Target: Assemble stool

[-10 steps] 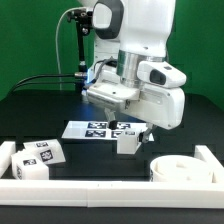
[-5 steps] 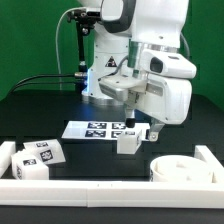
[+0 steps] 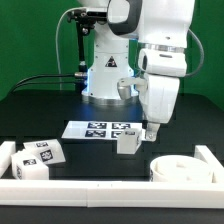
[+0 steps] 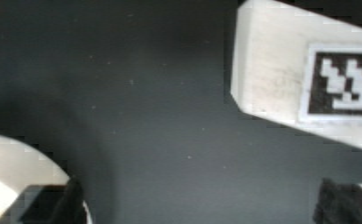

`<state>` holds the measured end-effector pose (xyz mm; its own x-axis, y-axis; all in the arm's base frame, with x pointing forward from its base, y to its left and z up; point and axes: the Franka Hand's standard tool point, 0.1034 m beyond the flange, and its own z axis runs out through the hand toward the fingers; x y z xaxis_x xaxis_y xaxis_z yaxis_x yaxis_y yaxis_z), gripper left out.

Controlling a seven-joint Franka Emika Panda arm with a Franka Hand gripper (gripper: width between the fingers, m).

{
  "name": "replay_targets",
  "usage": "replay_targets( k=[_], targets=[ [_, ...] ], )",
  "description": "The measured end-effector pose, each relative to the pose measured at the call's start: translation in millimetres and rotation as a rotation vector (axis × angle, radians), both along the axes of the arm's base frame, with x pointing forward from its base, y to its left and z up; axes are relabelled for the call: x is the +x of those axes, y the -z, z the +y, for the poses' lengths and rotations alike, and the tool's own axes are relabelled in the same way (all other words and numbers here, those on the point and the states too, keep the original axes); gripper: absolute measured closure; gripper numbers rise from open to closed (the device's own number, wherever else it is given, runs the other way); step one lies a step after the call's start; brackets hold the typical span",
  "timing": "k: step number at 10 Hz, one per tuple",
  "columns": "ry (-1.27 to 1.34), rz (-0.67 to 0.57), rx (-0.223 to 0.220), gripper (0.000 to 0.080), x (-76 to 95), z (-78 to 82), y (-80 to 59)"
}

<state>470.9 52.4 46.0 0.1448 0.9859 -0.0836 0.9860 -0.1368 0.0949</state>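
The Panda arm hangs its gripper low over the black table, jaws spread wide and holding nothing. A single stool leg, a chunky white block bearing a black-and-white tag, stands on the table just beside the gripper, on the exterior view's left of it, at the near edge of the marker board. Whether a finger and the leg touch cannot be told from this angle. In the wrist view the tagged leg lies off to one side of the open gap, and only bare dark table shows between the two fingertips. The round seat, a flat white disc, rests toward the exterior view's right, nearer the camera than the gripper and close to the white frame rails that border the table's near side. A curved slice of it also shows at the edge of the wrist view. Two other legs, each carrying a square tag, sit together at the exterior view's left, tucked inside the corner of the rails and well apart from the gripper.
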Motion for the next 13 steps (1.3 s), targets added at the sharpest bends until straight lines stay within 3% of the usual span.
replay_targets(
  k=[3, 9, 11, 13],
  targets=[
    [0.475, -0.023, 0.038, 0.0151, 2.5, 3.1, -12.6],
    [0.845, -0.035, 0.073, 0.0151, 0.8, 11.6, -11.9],
    [1.06, -0.032, 0.09, 0.0151, 1.0, -3.5, -10.0],
    [1.275, 0.041, 0.053, 0.0151, -2.9, -21.8, -1.8]
  ],
)
